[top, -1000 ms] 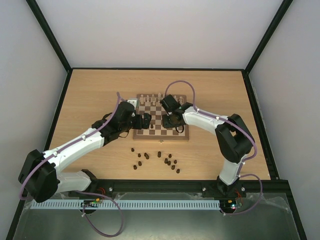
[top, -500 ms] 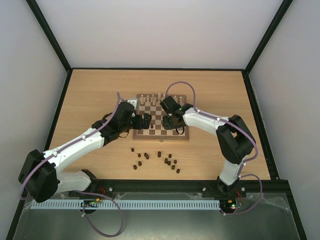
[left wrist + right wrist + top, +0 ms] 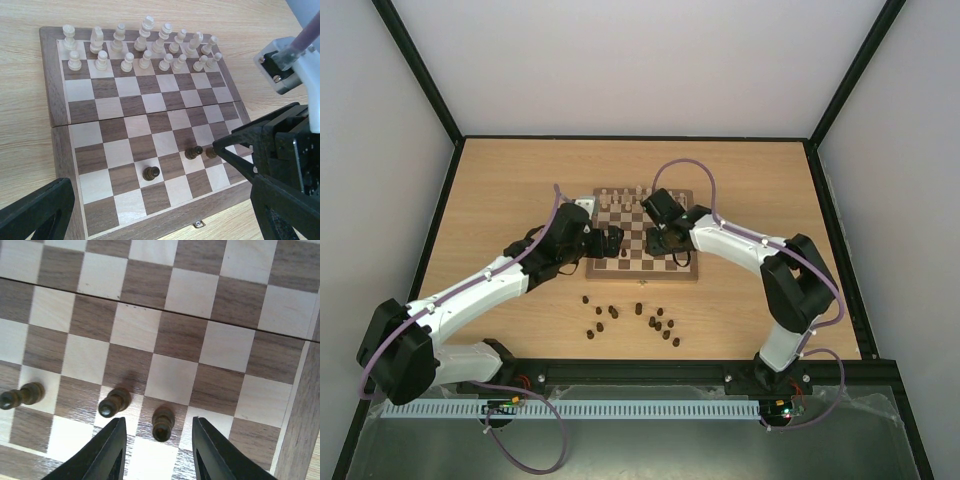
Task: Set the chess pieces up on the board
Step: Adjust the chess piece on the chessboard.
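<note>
**Board and pieces.** The board (image 3: pixel 131 106) lies mid-tabletop (image 3: pixel 520 190). Pale chess pieces (image 3: pixel 145 58) fill two rows along its 12 o'clock edge, and three dark pawns (image 3: pixel 114 402) stand toward 5 o'clock. Loose dark pieces (image 3: pixel 638 308) lie on the tabletop at 6 o'clock of the board. The right tool (image 3: pixel 159 440) is released, its fingers straddling one pawn without contact and cut off by the picture's lower edge. The left tool (image 3: pixel 610 242), spread wide, hovers over the 8 o'clock side.

Overhead distant, wrist views close (all share board (image 3: pixel 125 107)).
</note>
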Available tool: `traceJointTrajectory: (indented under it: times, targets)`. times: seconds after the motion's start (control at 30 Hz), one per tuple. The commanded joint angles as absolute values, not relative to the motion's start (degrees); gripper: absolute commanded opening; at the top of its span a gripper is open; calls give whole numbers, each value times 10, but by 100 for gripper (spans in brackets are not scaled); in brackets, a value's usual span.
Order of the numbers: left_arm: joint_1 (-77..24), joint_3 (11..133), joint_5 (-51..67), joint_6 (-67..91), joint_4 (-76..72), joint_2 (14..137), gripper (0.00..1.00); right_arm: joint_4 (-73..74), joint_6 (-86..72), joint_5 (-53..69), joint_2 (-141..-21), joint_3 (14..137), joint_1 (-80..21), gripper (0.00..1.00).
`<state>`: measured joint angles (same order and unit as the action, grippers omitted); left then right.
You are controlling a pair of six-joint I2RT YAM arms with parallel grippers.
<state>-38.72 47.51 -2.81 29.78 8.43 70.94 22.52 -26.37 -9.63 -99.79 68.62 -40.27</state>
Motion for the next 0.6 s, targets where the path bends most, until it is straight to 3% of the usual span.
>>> traceJointTrajectory:
  times: [0.0,0.57]
  targets:
    - [-389,462,-43,301,74,705,99,255,-261,-95,-981,712,-408,38]
    - [-359,421,-102,327,74,601,99,272,-252,-84,-1067,776,-428,37]
